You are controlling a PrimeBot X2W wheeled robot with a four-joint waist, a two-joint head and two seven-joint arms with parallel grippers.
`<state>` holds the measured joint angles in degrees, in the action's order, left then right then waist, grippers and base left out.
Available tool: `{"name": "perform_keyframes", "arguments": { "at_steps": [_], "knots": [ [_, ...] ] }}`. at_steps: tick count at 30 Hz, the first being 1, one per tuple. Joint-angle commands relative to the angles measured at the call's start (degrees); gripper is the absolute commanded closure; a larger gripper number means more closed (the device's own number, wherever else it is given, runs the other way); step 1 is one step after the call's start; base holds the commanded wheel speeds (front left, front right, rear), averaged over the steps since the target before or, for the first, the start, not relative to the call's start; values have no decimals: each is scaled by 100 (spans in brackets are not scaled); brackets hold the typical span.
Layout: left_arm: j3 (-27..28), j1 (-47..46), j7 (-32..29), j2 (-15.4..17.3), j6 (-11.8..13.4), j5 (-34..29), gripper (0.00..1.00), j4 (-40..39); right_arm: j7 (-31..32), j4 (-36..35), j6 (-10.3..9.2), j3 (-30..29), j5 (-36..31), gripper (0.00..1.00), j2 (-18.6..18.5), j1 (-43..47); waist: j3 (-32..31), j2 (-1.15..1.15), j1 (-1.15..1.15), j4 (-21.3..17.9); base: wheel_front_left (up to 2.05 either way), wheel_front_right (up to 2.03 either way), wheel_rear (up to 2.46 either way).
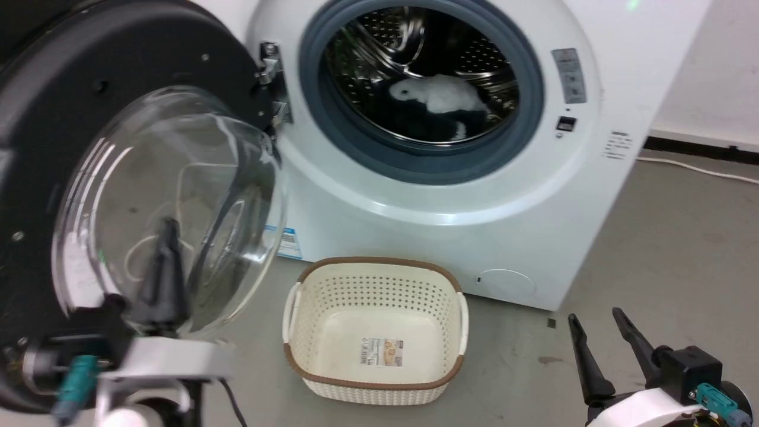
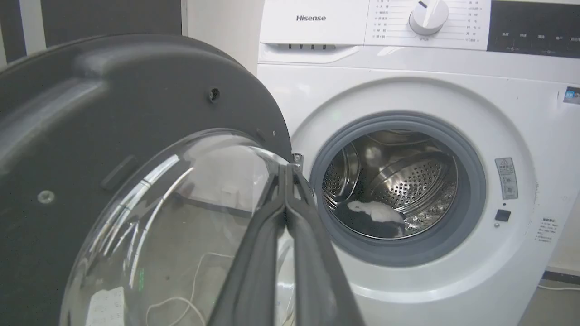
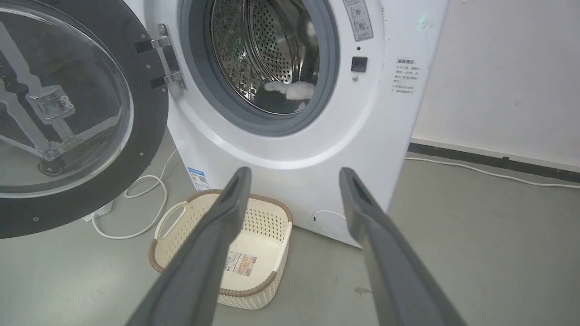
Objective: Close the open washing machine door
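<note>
Head view first. The washing machine door (image 1: pixel 71 77) is swung wide open to the left of the washing machine (image 1: pixel 415 196), hinge side nearest it, glass bowl bulging toward the camera. The left gripper (image 1: pixel 168 228) is seen in front of that bowl, on the side of the door that faces the machine. Whether the glass is actually touched can't be told. The right gripper (image 1: pixel 594 315) is parked well off to the machine's lower right, spread and empty. A cream basket (image 1: pixel 367 391) sits on the floor just in front of the machine, and some laundry (image 1: pixel 445 95) lies in the drum.

Left wrist view: the left gripper (image 2: pixel 286 170) is pinched fully together with nothing held, tips pointed across the door (image 2: pixel 113 99) toward the machine (image 2: pixel 317 90).

Right wrist view: the right gripper (image 3: pixel 294 171) is wide apart, nothing held, aimed at the machine (image 3: pixel 371 113), with the basket (image 3: pixel 244 299) below and the door (image 3: pixel 149 113) off to the left.

What could bite, probably: from the inner side the door can only be dragged, so the pinched tips could skid off the curved glass. If the door does swing, that arm could get trapped between door and machine. A soft close might also leave the latch unclicked.
</note>
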<state>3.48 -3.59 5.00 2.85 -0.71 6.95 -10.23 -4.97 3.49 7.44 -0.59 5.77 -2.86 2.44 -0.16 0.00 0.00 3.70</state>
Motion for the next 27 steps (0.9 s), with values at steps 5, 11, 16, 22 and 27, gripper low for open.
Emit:
{"name": "perform_keyframes", "arguments": {
  "at_steps": [5,11,16,22,27],
  "knots": [
    [1140,-447,158,3,112,218,100,-753,-162,217,2,-39,177,0,-1,86,-47,0,0,548,0,0,0],
    [2012,-437,229,3,85,365,100,-657,-233,322,2,-65,283,0,-1,95,-73,0,0,830,0,0,0],
    [2444,-352,242,286,-150,354,100,401,-317,395,2,-97,360,0,-1,104,-21,0,0,1067,0,0,0],
    [2523,-489,-127,896,-241,307,100,1419,-389,418,3,-115,321,0,-1,30,233,0,0,1084,0,0,0],
    [2432,-691,-398,1296,-332,375,100,1987,-415,430,3,-190,263,0,-1,-34,456,0,0,1086,0,0,0]
  ]
}}
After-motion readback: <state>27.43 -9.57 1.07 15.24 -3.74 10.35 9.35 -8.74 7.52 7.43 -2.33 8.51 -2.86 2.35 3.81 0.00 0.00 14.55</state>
